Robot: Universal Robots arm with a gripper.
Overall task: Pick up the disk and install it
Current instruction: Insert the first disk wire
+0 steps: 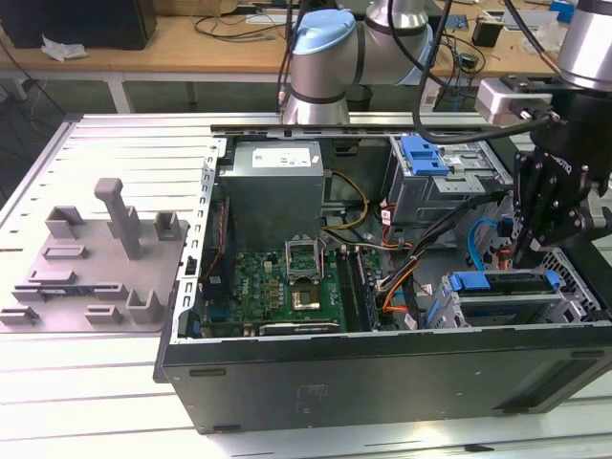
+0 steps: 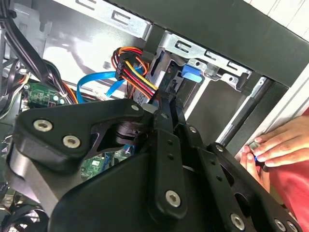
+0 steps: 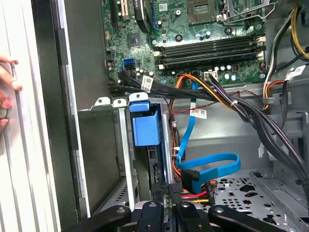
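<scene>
We see end effector [image 1: 521, 251] just above disk [image 1: 502, 284], 4 o'clock in case [image 1: 382, 368]; grip state we can't tell.

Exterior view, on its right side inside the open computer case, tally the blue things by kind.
Blue latch on the drive cage: 1
Blue-framed disk: 1
Blue cable: 1
Total: 3

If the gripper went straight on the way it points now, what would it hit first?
Most likely the disk in the drive cage, right below the gripper; the gap between them is hard to judge.
</scene>
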